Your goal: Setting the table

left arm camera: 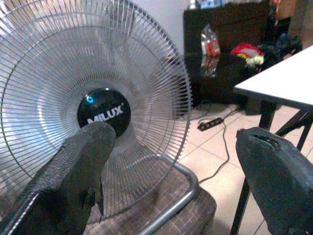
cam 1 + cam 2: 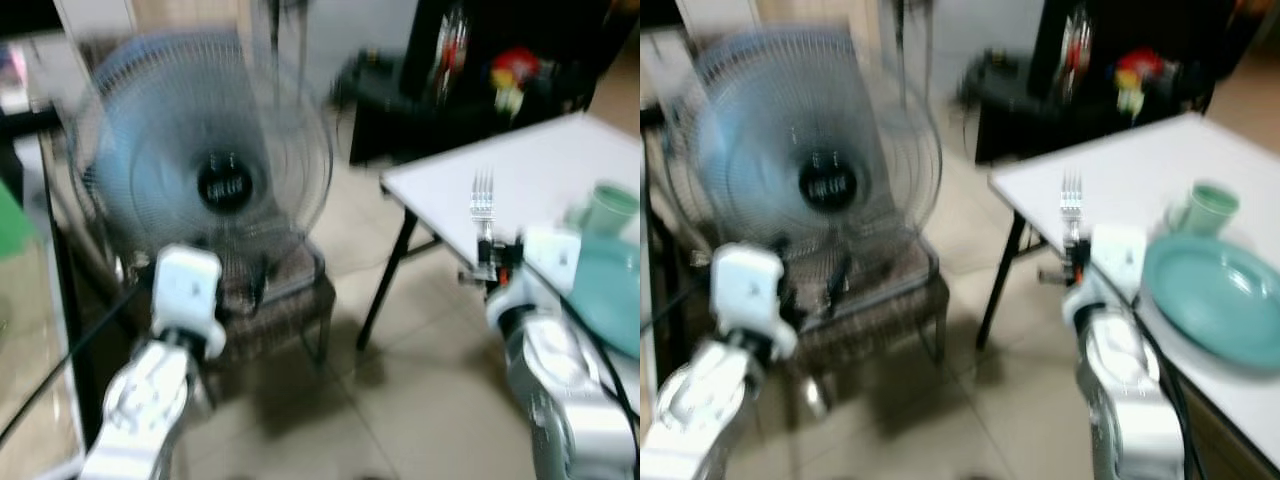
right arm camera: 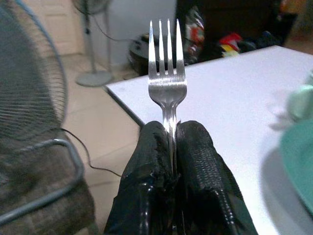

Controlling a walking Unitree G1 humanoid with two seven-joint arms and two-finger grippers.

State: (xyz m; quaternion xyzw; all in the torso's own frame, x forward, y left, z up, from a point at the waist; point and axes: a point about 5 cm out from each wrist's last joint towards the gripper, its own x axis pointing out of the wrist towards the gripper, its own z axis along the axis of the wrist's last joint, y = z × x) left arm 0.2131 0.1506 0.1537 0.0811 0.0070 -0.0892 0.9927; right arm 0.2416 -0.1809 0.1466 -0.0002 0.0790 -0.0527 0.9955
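My right gripper point(image 3: 171, 142) is shut on a silver fork point(image 3: 167, 81), tines pointing up and away, held over the near left edge of the white table point(image 2: 1140, 170). On the table lie a teal plate point(image 2: 1220, 295) and a teal cup point(image 2: 1210, 208), to the right of the fork point(image 2: 1071, 205). My left gripper point(image 1: 171, 161) is open and holds nothing, raised in front of a standing fan point(image 1: 93, 103), its fingers point(image 1: 73, 171) wide apart.
The fan point(image 2: 205, 170) stands on a woven chair point(image 2: 270, 290) to the left of the table. Dark shelving point(image 2: 500, 70) with coloured items is behind the table. A power strip and cable point(image 1: 210, 122) lie on the tiled floor point(image 2: 400, 400).
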